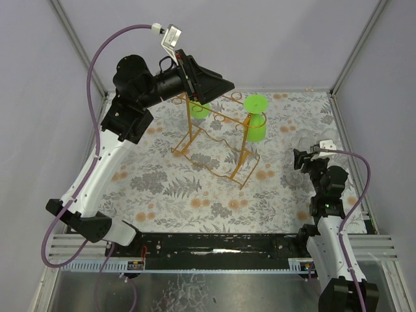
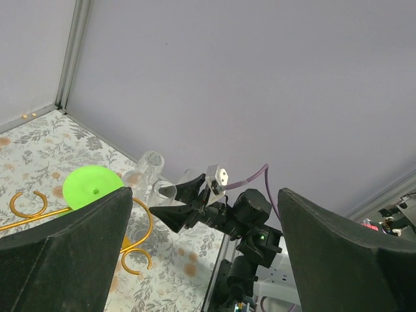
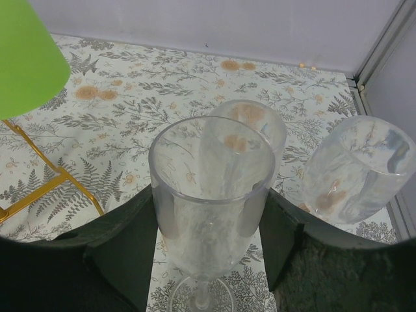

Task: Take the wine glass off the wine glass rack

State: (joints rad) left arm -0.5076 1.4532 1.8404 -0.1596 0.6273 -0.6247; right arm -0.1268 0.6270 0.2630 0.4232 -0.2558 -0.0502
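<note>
My left gripper (image 2: 205, 190) hangs spread wide by the thin golden wire rack (image 1: 214, 140), whose bright green wine glass (image 1: 257, 123) dangles bowl-down at the right end, probably light and slick, best pinched at its stem, while my right gripper (image 3: 209, 195) pinches a clear flute (image 3: 211, 175).

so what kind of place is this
Probably a robot test cell: grey panels in aluminium framing enclose the floral-cloth table, left arm and right arm are bolted to its near edge, and a wine glass rack stands on it.

Two glasses (image 1: 257, 120) hang on the rack (image 1: 214, 144); three flutes (image 3: 214, 188) stand right of it.
</note>
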